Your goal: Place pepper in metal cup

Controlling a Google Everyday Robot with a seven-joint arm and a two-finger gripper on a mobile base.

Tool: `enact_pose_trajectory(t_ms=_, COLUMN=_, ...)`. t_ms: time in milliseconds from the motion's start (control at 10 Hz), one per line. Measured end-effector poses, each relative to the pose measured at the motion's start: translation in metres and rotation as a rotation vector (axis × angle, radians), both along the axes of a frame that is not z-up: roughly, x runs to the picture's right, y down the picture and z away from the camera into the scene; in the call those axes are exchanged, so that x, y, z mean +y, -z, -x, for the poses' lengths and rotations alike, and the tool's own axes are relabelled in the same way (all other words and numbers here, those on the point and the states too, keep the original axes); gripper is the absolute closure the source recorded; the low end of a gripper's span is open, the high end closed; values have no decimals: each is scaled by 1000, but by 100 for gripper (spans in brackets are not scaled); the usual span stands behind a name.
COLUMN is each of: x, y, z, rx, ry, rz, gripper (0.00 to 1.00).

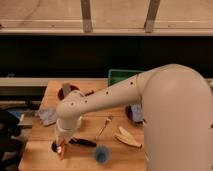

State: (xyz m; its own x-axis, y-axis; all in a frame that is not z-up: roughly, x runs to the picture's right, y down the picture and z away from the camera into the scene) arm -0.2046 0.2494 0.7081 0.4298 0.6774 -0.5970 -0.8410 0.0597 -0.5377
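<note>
Camera view: at the table's (42, 142) left edge we see a crumpled blue-grey cloth (48, 116). Just right of it our gripper (61, 146) hangs low at the front-left, over the metal cup (55, 146). An orange-red pepper (61, 149) shows at the jaws; we cannot tell how they stand. Further right lie a blue cup (101, 155), a fork (103, 128) and a banana (127, 136).
</note>
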Motion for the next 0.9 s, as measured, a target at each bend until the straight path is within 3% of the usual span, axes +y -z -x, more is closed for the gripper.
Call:
enact_pose_trajectory(t_ms=500, x=-5, y=11, z=12, rx=-30, ry=10, rz=-16, gripper=56)
enact_pose_trajectory(t_ms=800, x=-8, y=18, z=18, rx=-57, ry=23, rz=-24, gripper=38)
enact_pose_trajectory(t_ms=900, x=-9, y=20, z=20, rx=-68, ry=24, rz=-23, gripper=38)
